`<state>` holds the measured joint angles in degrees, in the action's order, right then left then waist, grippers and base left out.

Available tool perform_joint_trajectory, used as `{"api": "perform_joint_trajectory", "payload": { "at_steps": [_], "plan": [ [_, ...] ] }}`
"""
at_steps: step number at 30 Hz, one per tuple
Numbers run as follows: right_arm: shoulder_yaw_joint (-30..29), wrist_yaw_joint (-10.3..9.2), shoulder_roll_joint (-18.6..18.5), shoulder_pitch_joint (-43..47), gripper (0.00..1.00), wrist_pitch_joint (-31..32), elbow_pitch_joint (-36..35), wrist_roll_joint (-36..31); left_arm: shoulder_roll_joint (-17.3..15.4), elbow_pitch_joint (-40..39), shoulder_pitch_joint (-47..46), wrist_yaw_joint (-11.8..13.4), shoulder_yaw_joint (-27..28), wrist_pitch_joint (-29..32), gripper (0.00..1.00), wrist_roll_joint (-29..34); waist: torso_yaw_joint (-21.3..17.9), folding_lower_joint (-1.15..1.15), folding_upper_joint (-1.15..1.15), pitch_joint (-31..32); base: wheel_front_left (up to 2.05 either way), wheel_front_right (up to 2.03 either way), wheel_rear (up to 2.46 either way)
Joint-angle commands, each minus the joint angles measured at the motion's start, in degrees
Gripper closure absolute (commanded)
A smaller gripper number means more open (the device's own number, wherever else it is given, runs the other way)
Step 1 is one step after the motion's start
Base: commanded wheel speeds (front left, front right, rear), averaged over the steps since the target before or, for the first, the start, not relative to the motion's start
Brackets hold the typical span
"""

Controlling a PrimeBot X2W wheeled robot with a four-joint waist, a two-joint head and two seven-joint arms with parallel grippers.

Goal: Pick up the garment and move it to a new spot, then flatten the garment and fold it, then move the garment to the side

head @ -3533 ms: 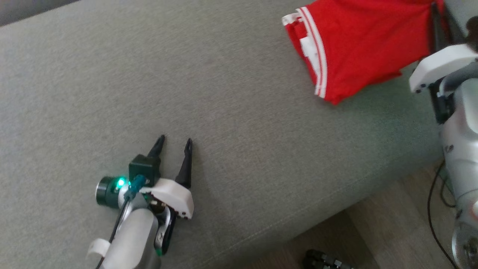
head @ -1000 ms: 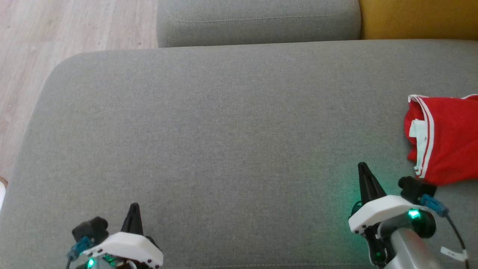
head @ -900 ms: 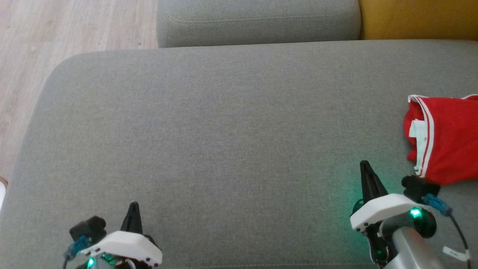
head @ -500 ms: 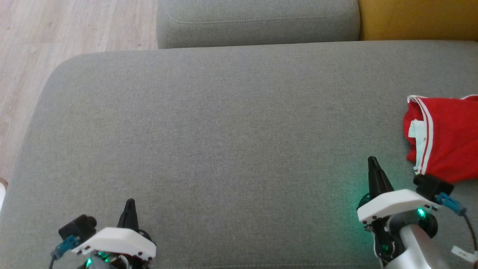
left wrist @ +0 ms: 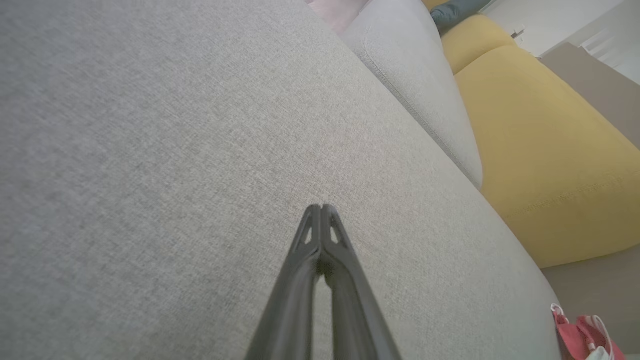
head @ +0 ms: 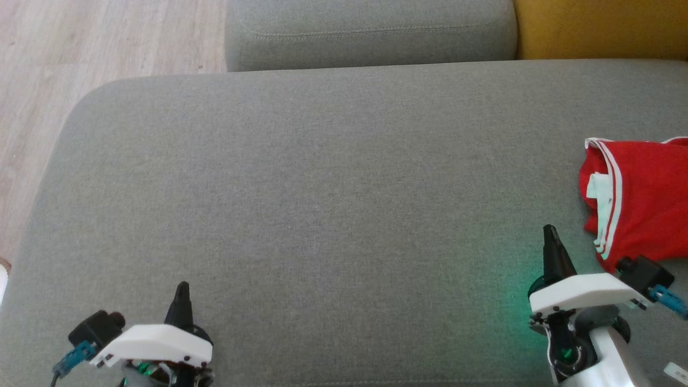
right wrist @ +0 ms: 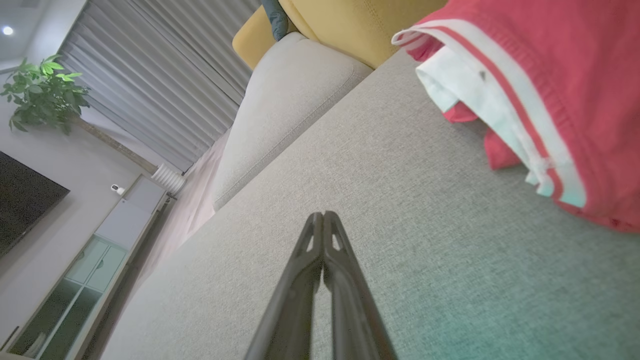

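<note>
Head view: garment (head: 645, 204) lies apparently folded at the right edge of the sofa seat (head: 322, 188), left claw (head: 182, 287) and right claw (head: 549, 231) both closed and empty, task judged essentially complete.

Sofa seat (head: 322, 188) open before me.
Bare between my left fingers (head: 181, 303) and right fingers (head: 553, 252); red garment (head: 647, 199) blocks the right, backrest cushions (head: 371, 32) the far edge.

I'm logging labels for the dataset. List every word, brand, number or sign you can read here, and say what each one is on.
No text is legible.
The white tag at the head view's lower right edge: marks too small and blurred to read.
The red garment: its white inner patch shows no readable print.
</note>
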<state>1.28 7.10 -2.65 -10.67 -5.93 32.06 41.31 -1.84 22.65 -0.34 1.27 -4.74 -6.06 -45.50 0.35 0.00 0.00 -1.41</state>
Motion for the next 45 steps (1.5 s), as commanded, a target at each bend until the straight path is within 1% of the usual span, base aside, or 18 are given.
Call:
{"api": "perform_joint_trajectory", "payload": {
  "at_steps": [1,12,45],
  "plan": [
    [0.0,0.17,-0.2,-1.3,1.00,0.7,-2.5,2.1,-0.5,-2.2,-3.3,-0.6,1.6,0.5,1.00,-1.9,0.0,0.00,0.00,0.0,0.00,0.00,0.00],
    [-1.1,0.20,-0.2,-0.5,1.00,2.3,-4.7,8.9,-0.6,-3.1,-3.6,-1.7,3.0,2.2,1.00,-8.1,-0.1,0.00,0.00,0.2,0.00,0.00,0.00],
    [-4.8,0.30,-0.2,2.2,1.00,7.9,-12.1,32.0,-0.8,-6.1,-4.9,-5.6,7.6,7.9,1.00,-29.4,-0.2,0.00,0.00,0.8,0.00,0.00,0.00]
  ]
}}
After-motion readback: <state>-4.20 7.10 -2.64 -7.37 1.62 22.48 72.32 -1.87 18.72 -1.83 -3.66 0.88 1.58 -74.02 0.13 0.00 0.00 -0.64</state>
